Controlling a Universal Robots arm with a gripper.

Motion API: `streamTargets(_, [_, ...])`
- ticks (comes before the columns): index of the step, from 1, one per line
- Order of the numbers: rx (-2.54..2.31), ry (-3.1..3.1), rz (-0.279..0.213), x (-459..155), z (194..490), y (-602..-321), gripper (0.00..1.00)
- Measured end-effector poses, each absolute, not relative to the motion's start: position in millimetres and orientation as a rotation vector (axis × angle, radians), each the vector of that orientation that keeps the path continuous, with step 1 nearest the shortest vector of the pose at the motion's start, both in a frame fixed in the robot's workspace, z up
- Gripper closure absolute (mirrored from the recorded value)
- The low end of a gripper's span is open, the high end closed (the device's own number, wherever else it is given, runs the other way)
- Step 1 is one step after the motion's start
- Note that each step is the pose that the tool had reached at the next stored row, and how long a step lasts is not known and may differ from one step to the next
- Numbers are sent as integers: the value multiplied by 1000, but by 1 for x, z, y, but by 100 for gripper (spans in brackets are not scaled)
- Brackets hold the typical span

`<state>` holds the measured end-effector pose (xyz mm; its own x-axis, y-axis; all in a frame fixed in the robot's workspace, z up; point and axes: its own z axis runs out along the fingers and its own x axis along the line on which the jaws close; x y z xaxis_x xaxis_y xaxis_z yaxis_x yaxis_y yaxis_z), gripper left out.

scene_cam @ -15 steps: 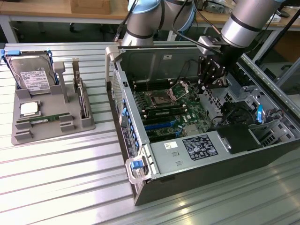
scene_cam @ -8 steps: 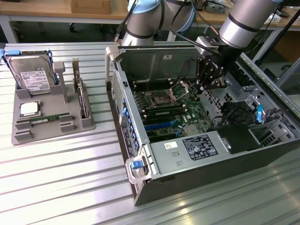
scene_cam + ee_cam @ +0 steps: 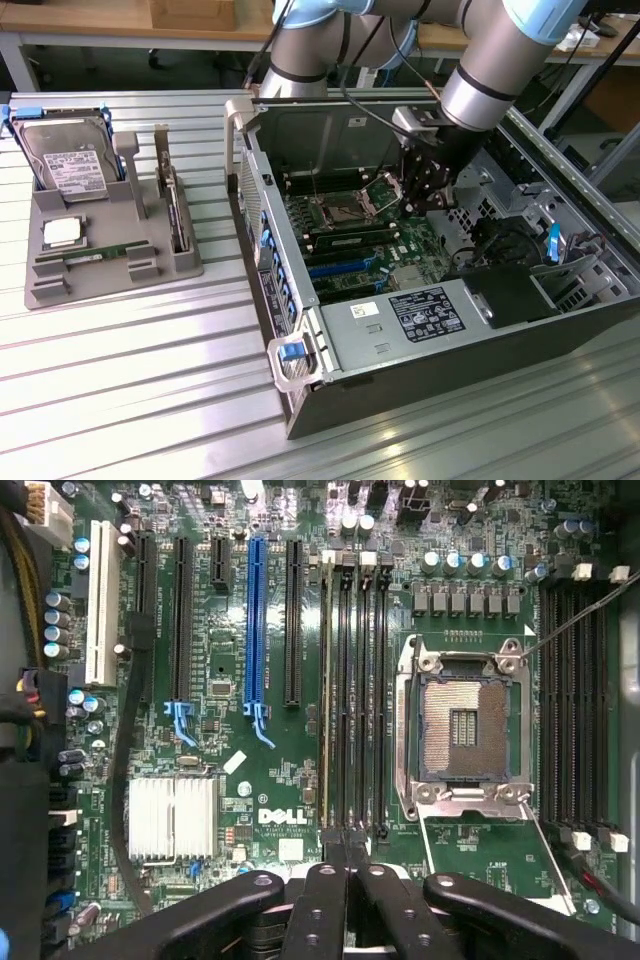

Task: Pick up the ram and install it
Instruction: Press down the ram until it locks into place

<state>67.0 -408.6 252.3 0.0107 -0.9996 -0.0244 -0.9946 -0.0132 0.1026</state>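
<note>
One ribbed metal table (image 3: 150,400) carries everything, with broad bare room on its near side and between the grey tray (image 3: 50,285) and the open computer case (image 3: 420,385). The case lies on its side, its raised walls hemming the motherboard (image 3: 345,235). The arm (image 3: 490,70) reaches down into it from the exterior view's upper right, cut off by the top edge.

On the tray sit a hard drive (image 3: 70,160), a square processor chip (image 3: 62,233) and a flat green stick (image 3: 95,255), well apart from the case.

The gripper (image 3: 428,195) hangs over the board beside the empty processor socket (image 3: 365,200), its body hiding what lies beneath it in the exterior view. The wrist view looks straight down on the motherboard (image 3: 260,780) and shows the gripper (image 3: 346,865) with its fingers pressed together at the end of the bank of black memory slots, nothing visibly between them.

The ram (image 3: 326,680) stands edge-on in the slot of that bank farthest from the socket (image 3: 465,725), a thin line there. The exterior view gives the ram (image 3: 365,243) as a green strip; whether it is fully seated cannot be told.
</note>
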Motion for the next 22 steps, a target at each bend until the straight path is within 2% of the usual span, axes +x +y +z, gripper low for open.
streamTargets(8, [2192, -2166, -139, 67, 230, -410, 90])
streamTargets(12, [2198, -2172, -136, 66, 241, -410, 90])
streamTargets(22, [2204, -2176, -125, -22, 240, -410, 90])
